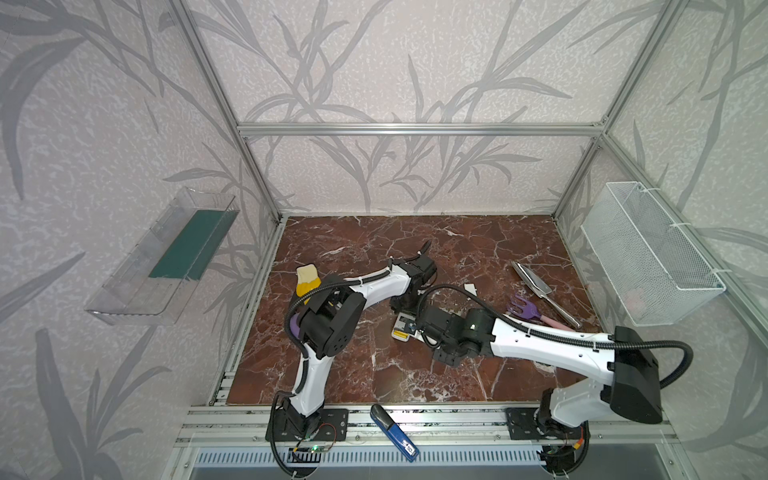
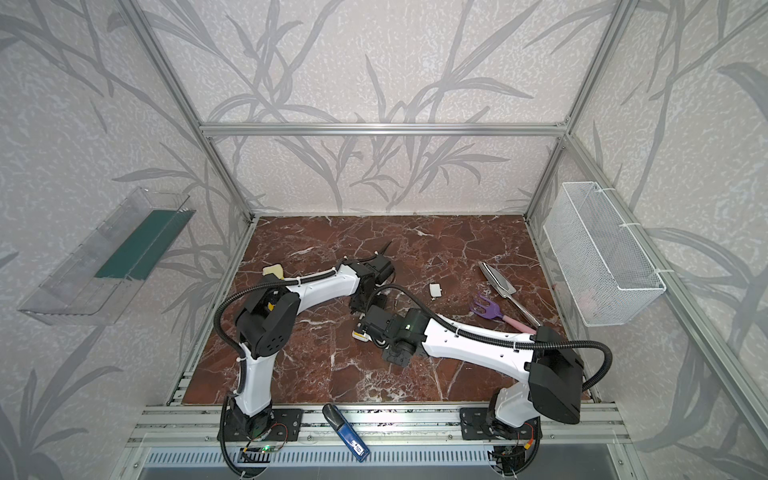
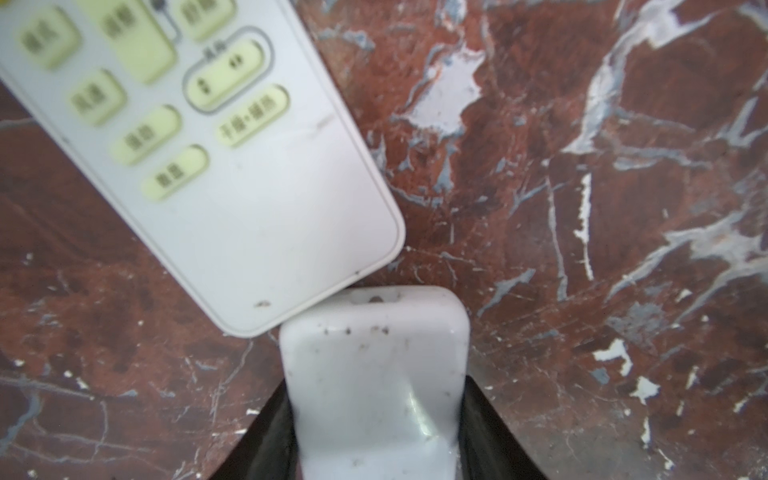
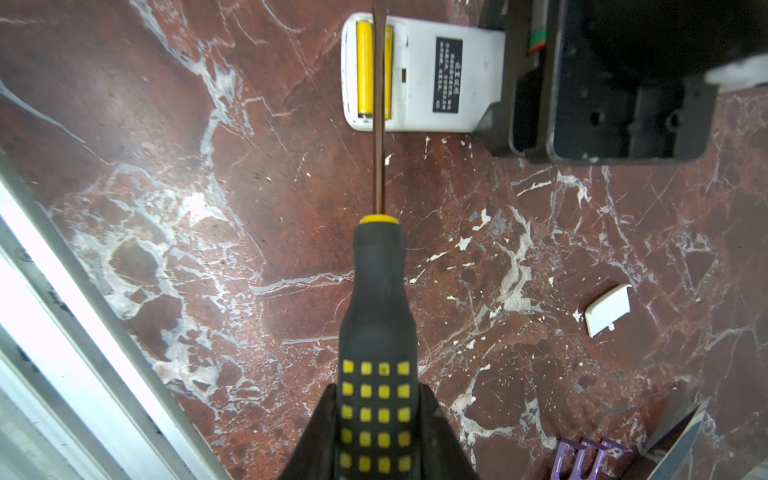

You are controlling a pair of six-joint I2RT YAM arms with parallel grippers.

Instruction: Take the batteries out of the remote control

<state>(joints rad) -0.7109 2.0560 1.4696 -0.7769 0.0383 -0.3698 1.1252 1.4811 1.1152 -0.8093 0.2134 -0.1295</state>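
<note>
Batteries, two yellow ones, lie side by side in the open compartment at one end of the remote control. The white remote control lies back-up near the middle of the red-brown marble table, and in a top view a spot of yellow shows at its near end.

The dark shaft of a screwdriver runs along the compartment between the two cells and hides part of one. Its tip is cut off by the edge of the wrist view, so I cannot tell whether it touches anything. The right gripper pinches the black handle with yellow squares.

The left gripper is clamped on the remote control's other end, whose white rounded body sits between its dark jaws. A second remote, face up with pale buttons, lies with a corner right against that end.

The white battery cover lies loose on the table, well apart from the compartment. Further to the right lie a purple toy rake and a metal trowel, near each other.
</note>
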